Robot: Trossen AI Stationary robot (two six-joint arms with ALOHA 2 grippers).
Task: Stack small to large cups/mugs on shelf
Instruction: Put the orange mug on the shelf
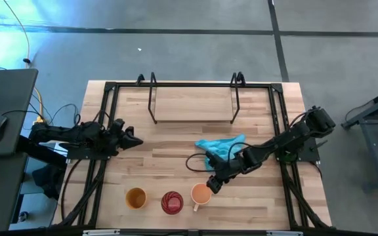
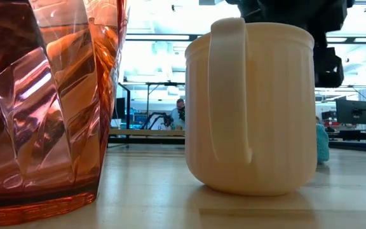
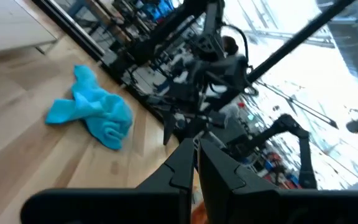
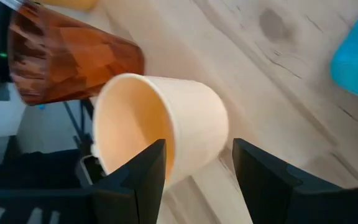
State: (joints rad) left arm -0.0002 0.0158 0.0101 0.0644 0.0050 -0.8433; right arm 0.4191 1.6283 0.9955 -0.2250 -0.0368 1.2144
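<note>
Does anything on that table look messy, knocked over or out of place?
Only the turquoise cloth, lying crumpled mid-table instead of folded. The three cups stand upright in a row at the front edge: yellow-orange cup, red ribbed cup, light orange mug. The right claw is open at the mug.

Red ribbed cup (image 1: 172, 202) crowds the light orange mug (image 1: 201, 194) on one side; bare tabletop (image 1: 254, 196) opens opposite it.

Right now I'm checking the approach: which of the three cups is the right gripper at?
The light orange mug, rightmost in the front row and the only one with a handle. The open right gripper straddles its rim; the red ribbed cup and yellow-orange cup stand untouched.
</note>
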